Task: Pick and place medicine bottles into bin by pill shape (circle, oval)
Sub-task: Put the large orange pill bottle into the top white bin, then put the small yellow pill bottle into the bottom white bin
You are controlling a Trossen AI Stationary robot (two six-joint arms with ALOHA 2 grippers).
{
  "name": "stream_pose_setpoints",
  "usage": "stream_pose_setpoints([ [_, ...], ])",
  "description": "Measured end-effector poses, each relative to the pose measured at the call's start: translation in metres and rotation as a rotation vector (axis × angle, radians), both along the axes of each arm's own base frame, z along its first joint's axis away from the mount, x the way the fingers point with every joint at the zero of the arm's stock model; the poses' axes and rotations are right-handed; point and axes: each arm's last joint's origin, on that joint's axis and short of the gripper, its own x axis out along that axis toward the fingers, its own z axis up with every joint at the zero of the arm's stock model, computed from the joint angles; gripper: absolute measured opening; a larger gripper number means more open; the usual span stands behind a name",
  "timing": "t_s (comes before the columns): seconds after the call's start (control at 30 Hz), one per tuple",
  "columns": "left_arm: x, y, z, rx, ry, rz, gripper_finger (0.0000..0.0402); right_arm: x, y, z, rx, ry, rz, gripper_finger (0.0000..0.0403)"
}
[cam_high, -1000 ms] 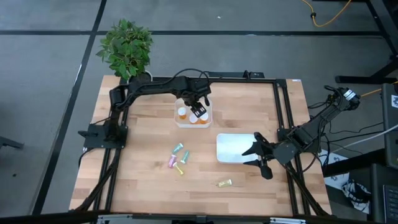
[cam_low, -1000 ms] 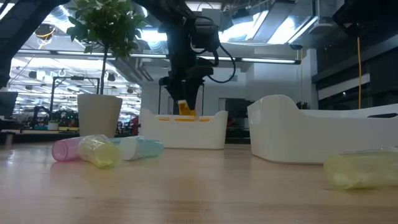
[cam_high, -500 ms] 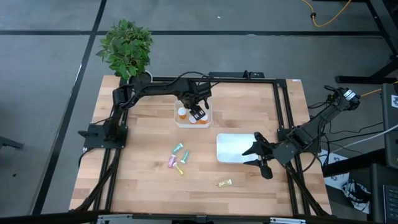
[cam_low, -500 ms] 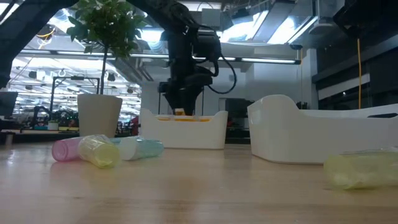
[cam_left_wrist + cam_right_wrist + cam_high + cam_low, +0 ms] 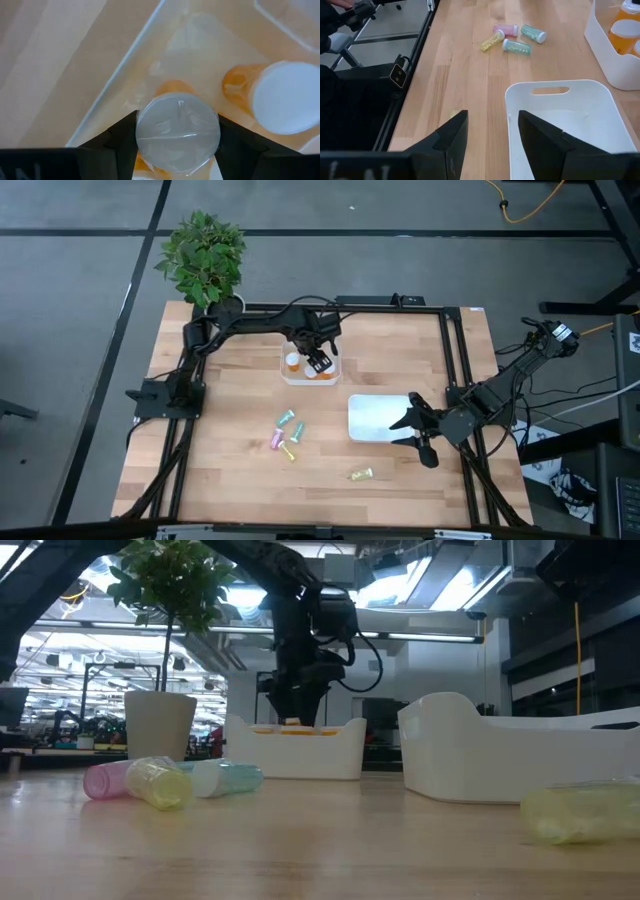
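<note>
One orange bottle [image 5: 177, 132] upright, white cap up, long axis vertical, clamped between left gripper [image 5: 318, 360] fingers inside far white bin [image 5: 288, 375]. Right gripper [image 5: 418, 430] parted, empty, over near bin [image 5: 365, 420].

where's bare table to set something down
Free wood: the strip left of the pastel bottles, the corner right of the far bin, and the near edge around the lone yellow bottle. Crowded: the far bin, with orange bottles and the left end effector.
</note>
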Motion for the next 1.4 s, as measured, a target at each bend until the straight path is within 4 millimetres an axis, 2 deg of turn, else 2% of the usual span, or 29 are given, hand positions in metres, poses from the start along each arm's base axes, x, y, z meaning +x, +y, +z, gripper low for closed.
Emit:
stream_pose_setpoints([
  [0.4, 0.0, -0.001, -0.001, -0.013, 0.001, 0.006, 0.0237, 0.0, 0.0, 0.0, 0.001, 0.0, 0.0, 0.0176],
  [0.67, 0.0, -0.001, -0.001, -0.013, 0.0, 0.006, 0.0274, 0.0, 0.0, 0.0, 0.001, 0.001, -0.001, 0.0176],
  [0.8, -0.001, -0.001, 0.004, -0.007, -0.018, 0.007, 0.028, 0.0, 0.0, 0.0, 0.001, 0.001, -0.001, 0.0176],
  [0.93, 0.002, 0.0, 0.017, 0.003, -0.034, 0.008, 0.0281, 0.0, 0.0, 0.0, 0.002, 0.001, -0.001, 0.0176],
  [1.13, 0.004, -0.003, 0.053, 0.002, -0.05, 0.025, 0.0281, 0.0, 0.0, 0.0, -0.001, 0.005, -0.001, 0.0176],
  [1.3, -0.006, -0.019, 0.081, -0.031, 0.051, 0.051, 0.0281, 0.0, 0.0, 0.0, 0.0, 0.004, -0.001, 0.0176],
  [1.4, -0.013, -0.034, 0.092, -0.052, 0.128, 0.042, 0.0281, 0.0, 0.0, 0.0, 0.0, 0.004, -0.001, 0.0176],
])
